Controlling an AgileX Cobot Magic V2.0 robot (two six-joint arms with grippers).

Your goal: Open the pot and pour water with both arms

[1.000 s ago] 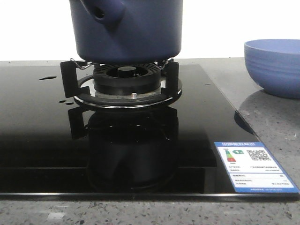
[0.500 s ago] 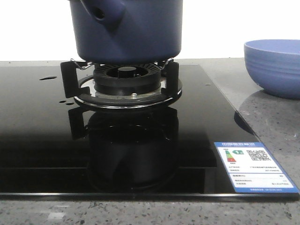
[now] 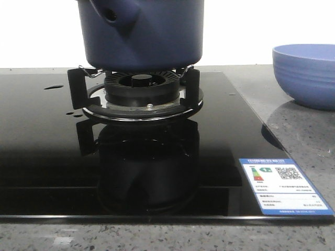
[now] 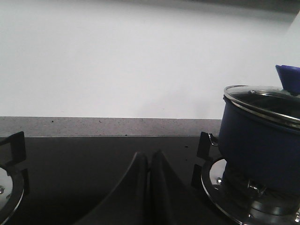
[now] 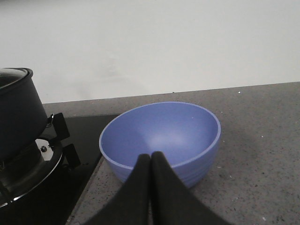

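Both arms wait low over the worktop with nothing in hand. The left gripper (image 4: 148, 161), its fingers pressed together and empty, hangs above the black glass hob (image 3: 42, 157), with the pot (image 4: 260, 140) off to one side on its burner stand (image 3: 141, 99). The right gripper (image 5: 151, 161), likewise closed on nothing, points at the light blue bowl (image 5: 161, 138) on the speckled counter (image 5: 262, 154) just beside the hob.

The task appears to be at its very start: the glass lid (image 4: 265, 101) sits on the pot, its blue knob (image 4: 289, 77) untouched. The next move likely calls for one gripper to spread, rise and take that knob, while the other goes for the side socket (image 3: 112, 14).

The bowl looks empty and dry. What the pot holds cannot be seen. Water (image 3: 53, 87) shows only as small drops on the glass left of the burner.
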